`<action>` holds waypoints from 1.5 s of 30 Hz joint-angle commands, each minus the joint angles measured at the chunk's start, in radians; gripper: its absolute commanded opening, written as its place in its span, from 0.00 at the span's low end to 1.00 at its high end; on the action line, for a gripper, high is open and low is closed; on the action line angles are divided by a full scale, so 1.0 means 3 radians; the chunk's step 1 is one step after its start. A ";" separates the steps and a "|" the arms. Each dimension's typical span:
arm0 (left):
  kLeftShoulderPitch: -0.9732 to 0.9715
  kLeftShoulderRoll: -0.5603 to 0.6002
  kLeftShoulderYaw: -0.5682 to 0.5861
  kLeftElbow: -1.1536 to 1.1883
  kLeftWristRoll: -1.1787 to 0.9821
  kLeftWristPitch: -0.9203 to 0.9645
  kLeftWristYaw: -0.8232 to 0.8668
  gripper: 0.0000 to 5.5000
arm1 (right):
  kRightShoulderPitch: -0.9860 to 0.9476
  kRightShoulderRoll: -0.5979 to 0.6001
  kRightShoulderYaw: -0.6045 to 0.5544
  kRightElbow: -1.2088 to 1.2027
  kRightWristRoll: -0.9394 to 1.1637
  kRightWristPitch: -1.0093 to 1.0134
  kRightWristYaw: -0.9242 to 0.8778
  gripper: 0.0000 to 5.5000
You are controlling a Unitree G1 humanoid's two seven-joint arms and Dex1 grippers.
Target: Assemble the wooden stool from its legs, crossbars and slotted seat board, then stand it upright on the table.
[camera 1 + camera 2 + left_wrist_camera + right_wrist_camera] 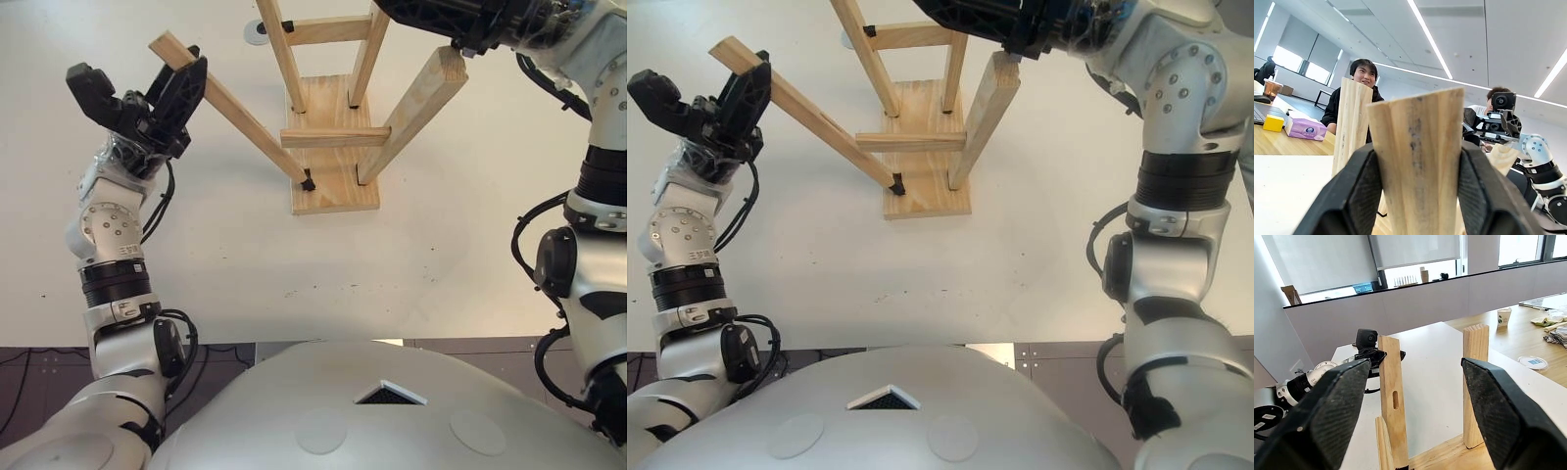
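Note:
The stool stands upside down: its slotted seat board (333, 191) lies flat on the white table, with the legs pointing up. My left gripper (181, 73) is shut on the top end of the near-left leg (235, 113), which leans outward; the left wrist view has that leg's end (1418, 161) squeezed between the fingers (1361, 196). A crossbar (333, 137) is fixed only to the near-right leg, and another crossbar (328, 29) joins the far pair. My right gripper (460, 44) hovers open just above the top of the near-right leg (416, 117), its fingers (1337, 416) spread wide and holding nothing.
A small white disc (257, 34) lies on the table behind the stool. Bare tabletop (294, 274) stretches from the seat board to the front edge and out to both sides.

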 commanded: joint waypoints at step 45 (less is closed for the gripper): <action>-0.0374 0.1081 -0.0797 0.0034 0.1001 -0.0293 -0.0708 0.37 | 0.0447 -0.0299 0.0780 -0.0059 -0.0557 -0.0321 0.0114 0.62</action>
